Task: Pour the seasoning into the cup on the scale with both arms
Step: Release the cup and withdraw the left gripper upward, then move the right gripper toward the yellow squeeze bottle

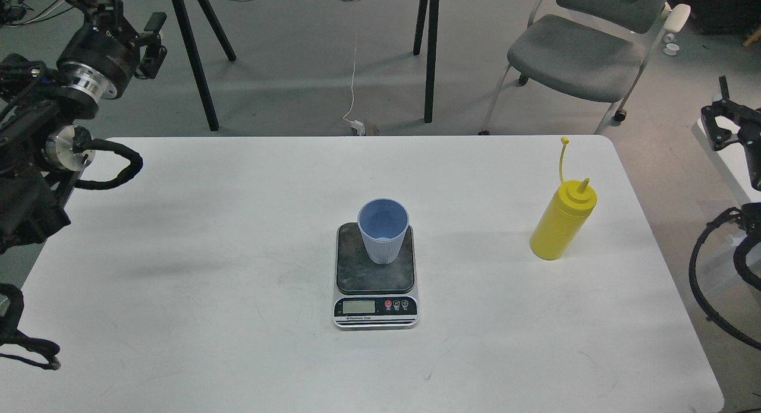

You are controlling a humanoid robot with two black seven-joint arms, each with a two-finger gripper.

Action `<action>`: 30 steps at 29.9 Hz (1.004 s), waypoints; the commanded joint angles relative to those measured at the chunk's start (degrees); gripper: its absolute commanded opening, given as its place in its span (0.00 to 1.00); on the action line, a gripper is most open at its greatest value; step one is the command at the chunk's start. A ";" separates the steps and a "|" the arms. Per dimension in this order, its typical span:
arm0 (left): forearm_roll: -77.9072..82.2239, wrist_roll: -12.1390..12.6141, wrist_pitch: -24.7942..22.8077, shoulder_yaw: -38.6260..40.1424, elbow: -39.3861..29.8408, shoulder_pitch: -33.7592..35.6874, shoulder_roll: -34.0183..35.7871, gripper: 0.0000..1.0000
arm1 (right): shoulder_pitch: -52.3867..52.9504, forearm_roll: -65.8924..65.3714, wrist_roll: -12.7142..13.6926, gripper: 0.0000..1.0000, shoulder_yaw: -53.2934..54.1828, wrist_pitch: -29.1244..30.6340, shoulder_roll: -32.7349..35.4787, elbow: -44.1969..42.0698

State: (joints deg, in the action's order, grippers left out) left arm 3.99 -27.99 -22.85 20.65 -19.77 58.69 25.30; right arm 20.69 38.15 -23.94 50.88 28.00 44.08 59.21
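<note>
The light blue ribbed cup [383, 232] stands upright on the dark plate of the scale [374, 279], at the plate's far side, mid-table. The yellow seasoning bottle [562, 223] stands upright on the white table [208, 318] to the right, its cap strap sticking up. My left gripper [125, 15] is raised at the far upper left, beyond the table's corner, with fingers spread and empty. My right gripper [722, 119] is mostly cut off by the right edge, off the table; its fingers cannot be told apart.
A grey chair [579, 50] stands behind the table's far right corner. Black trestle legs [196, 62] and a white cable [355, 74] are on the floor behind. My left arm's black cables [113, 169] hang over the table's left corner.
</note>
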 commanded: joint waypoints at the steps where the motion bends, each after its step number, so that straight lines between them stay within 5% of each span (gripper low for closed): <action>1: -0.13 -0.01 0.17 0.01 0.17 -0.50 -0.25 0.85 | -11.43 4.56 -0.40 1.00 0.80 0.00 2.49 8.70; 11: 0.05 -0.01 0.26 -0.17 0.00 -0.50 -0.25 0.85 | -24.11 3.07 -0.76 1.00 4.14 0.00 -5.23 16.55; 23: 0.14 -0.01 0.00 -0.26 -0.44 -1.73 0.80 0.85 | -23.86 -9.23 -0.76 1.00 3.62 0.00 -22.45 12.95; 30: 0.40 -0.01 -0.09 -0.34 -0.62 -1.56 2.82 0.85 | -21.49 -12.49 -0.93 1.00 3.70 0.00 -27.03 8.21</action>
State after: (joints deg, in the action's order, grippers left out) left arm 4.37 -27.99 -22.91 20.36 -20.25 57.00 27.70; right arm -2.27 26.41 -24.78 54.73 28.00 18.37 69.53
